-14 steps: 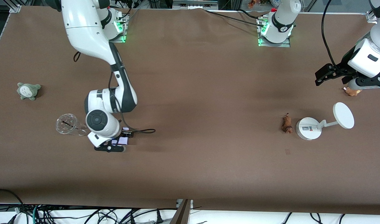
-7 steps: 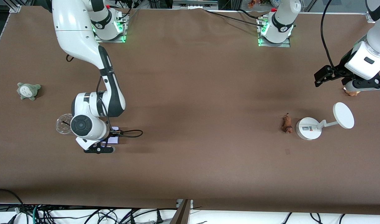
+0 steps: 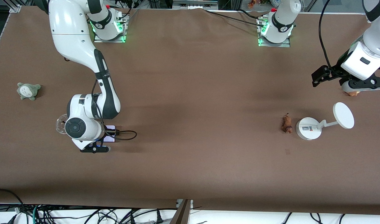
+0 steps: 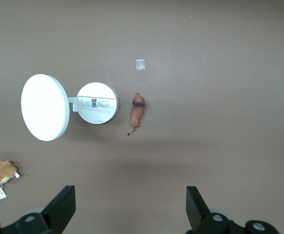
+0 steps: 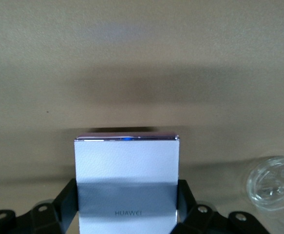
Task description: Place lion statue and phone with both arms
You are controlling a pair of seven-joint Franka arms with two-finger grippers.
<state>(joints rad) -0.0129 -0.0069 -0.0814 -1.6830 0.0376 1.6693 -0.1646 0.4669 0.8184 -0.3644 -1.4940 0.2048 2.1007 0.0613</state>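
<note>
One phone [image 5: 126, 180], one lion statue [image 3: 286, 124], two plush toys [image 3: 28, 91], perhaps.

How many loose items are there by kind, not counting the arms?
Plush toys: 2, grey-green, tan
Figurines: 1, lion statue
Phones: 1, phone in right claw
Stands: 1, white
Clear cups: 1
Total: 6

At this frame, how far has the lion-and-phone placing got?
Nothing looks placed yet. In hand: the right gripper has its jaws shut on the phone, carried above the table beside the clear cup. Left to do: the lion statue lies untouched beside the white stand, with the left gripper open, high over the table.
</note>
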